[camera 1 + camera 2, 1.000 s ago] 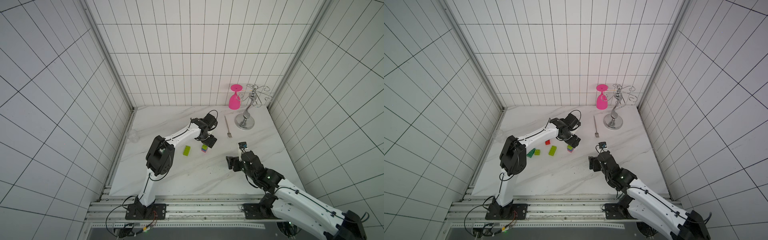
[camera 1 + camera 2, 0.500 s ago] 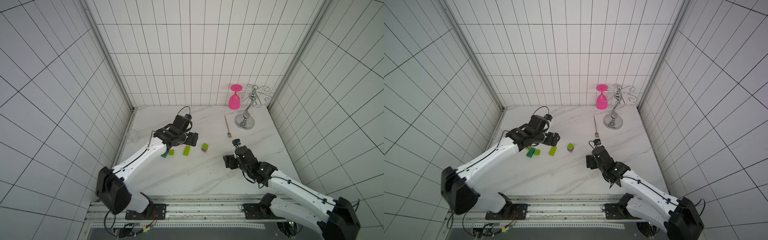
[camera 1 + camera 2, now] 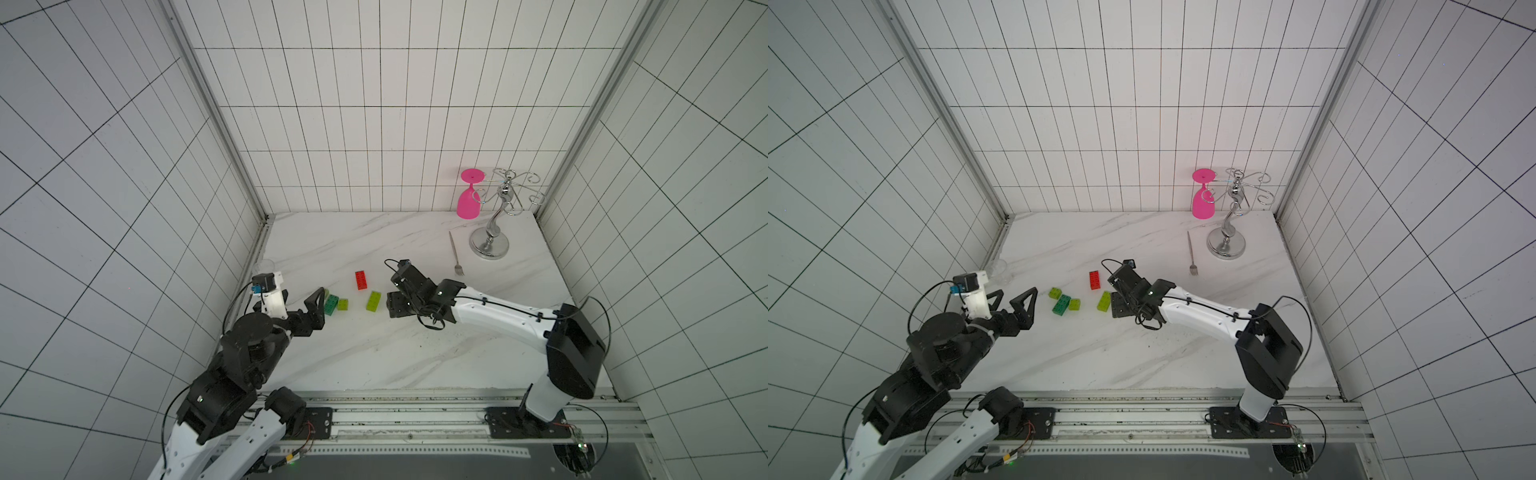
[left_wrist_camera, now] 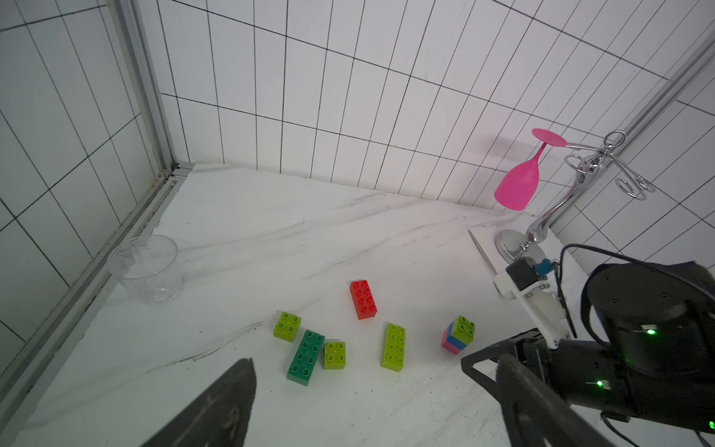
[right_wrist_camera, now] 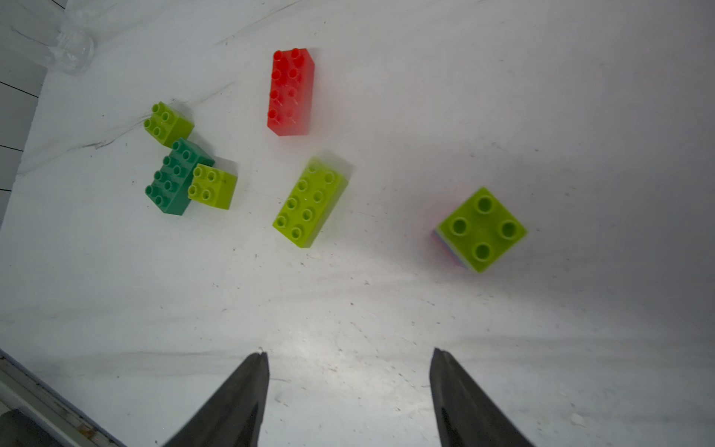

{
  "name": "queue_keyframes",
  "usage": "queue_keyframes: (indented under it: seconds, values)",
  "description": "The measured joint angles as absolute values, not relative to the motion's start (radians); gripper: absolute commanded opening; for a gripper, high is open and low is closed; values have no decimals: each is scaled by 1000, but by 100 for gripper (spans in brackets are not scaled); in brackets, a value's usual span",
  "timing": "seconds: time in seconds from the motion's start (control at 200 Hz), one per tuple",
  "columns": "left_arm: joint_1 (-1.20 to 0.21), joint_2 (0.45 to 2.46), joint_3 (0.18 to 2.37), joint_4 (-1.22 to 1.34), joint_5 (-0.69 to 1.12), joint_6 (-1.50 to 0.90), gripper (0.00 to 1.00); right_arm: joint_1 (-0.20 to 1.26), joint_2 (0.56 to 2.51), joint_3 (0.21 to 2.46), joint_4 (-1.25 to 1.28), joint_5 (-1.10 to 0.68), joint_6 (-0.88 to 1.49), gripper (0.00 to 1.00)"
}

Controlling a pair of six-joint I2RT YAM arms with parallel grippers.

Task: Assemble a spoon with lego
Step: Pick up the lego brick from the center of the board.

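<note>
No spoon exists yet. The lego lies as separate pieces on the table [image 3: 374, 365], between the two arms. The only joined piece is a small stack [image 5: 481, 228], a lime-green two-by-two on blue and pink layers. It stands upright, apart from the rest and nearest the right gripper [image 5: 350, 352].

Next come a lime-green two-by-four brick [image 5: 309, 201] and a red two-by-four brick [image 5: 291, 91], each lying alone. Farther off, a dark-green two-by-four brick [image 5: 176, 178] has one lime-green two-by-two [image 5: 212, 185] against its side. A second lime-green two-by-two [image 5: 168, 123] sits at its end, touching or nearly so. That makes six pieces: one stack, three long bricks and two small ones.

The bricks are probably hard, light and stiff, with smooth walls that may slip. The surest hold looks to be across the flat sides, below the studs. The stack likely needs a grip spanning its seams so it neither splits nor tips.

The right gripper's fingers [image 5: 240, 398] stand apart over bare table, holding nothing. The left gripper [image 3: 1017, 293] has its fingers [image 3: 1025, 305] spread wide and empty, high above the table.

Around the edges are one clear plastic cup [image 4: 147, 267], one metal fork [image 3: 455, 257], and one chrome rack [image 3: 494, 232] with one pink wine glass [image 3: 469, 199] hanging upside down.
</note>
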State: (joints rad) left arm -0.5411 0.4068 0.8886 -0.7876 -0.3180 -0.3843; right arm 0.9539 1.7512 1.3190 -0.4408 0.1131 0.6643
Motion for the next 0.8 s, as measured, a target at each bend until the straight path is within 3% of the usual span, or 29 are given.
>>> queue_keyframes:
  seconds: [0.43,0.8]
  values:
    - [-540,316,875,-785,-329,-386,96,986,2209,1747,-624,196,795,71]
    - [-540,295,868,-783,-279,-386,96,986,2355,1932,-720,270,808,68]
